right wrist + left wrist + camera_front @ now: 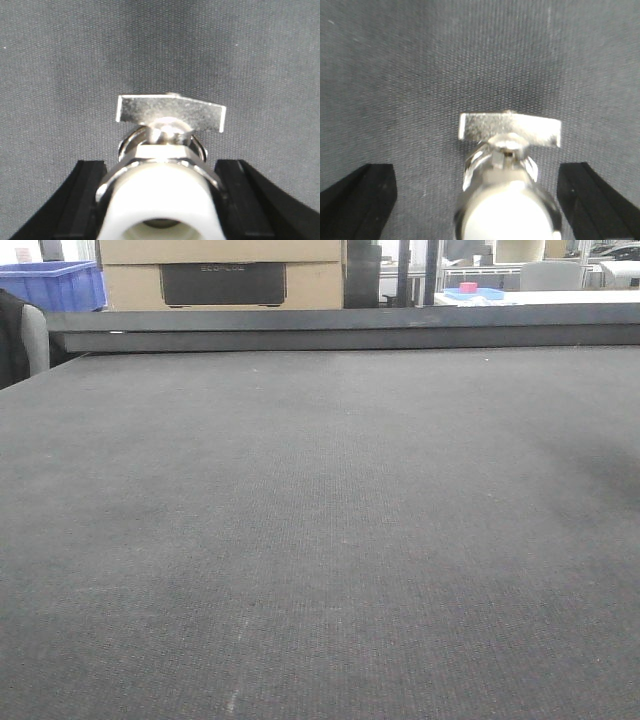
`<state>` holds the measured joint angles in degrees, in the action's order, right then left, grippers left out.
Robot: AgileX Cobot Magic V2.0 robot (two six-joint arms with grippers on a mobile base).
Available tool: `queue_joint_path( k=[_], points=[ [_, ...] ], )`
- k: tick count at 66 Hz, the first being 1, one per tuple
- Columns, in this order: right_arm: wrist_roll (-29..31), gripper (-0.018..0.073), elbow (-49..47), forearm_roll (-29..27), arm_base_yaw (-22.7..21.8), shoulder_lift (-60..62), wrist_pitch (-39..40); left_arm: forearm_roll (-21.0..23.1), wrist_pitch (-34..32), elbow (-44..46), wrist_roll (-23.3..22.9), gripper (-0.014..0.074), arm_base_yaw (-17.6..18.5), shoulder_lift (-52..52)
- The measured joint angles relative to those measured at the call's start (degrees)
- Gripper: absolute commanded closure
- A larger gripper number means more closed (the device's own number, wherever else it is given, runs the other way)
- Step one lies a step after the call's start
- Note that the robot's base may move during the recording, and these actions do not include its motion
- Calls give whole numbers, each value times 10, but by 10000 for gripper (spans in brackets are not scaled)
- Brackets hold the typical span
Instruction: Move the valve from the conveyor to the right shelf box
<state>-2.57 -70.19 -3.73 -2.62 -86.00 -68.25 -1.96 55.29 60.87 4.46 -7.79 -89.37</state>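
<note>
Grey woven conveyor [320, 540] is stretching wide beneath both arms. Each wrist view is showing one chrome valve with a flat T-handle, two counted in all. Left gripper [476, 172] is standing wide, its two black fingers [360, 200] sitting well apart from the left valve [510, 129] lying on the belt. Right gripper [161, 167] is clasping narrowly, its two fingers [82, 200] touching the right valve [170, 112] between them.
</note>
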Motion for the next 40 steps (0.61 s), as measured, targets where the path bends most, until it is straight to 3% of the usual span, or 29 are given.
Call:
queue_joint_path(
  k=[9, 14, 23, 31, 40],
  points=[
    [-1, 721, 0, 0, 0, 0, 0, 0, 0, 0, 0, 71, 0, -7],
    [-1, 721, 0, 0, 0, 0, 0, 0, -1, 0, 0, 148, 0, -7],
    [-1, 721, 0, 0, 0, 0, 0, 1, -4, 0, 0, 407, 0, -7],
    [-1, 721, 0, 0, 0, 0, 0, 1, -6, 0, 1, 709, 0, -7],
    [-1, 721, 0, 0, 0, 8, 0, 8, -9, 0, 12, 707, 0, -7]
  ],
)
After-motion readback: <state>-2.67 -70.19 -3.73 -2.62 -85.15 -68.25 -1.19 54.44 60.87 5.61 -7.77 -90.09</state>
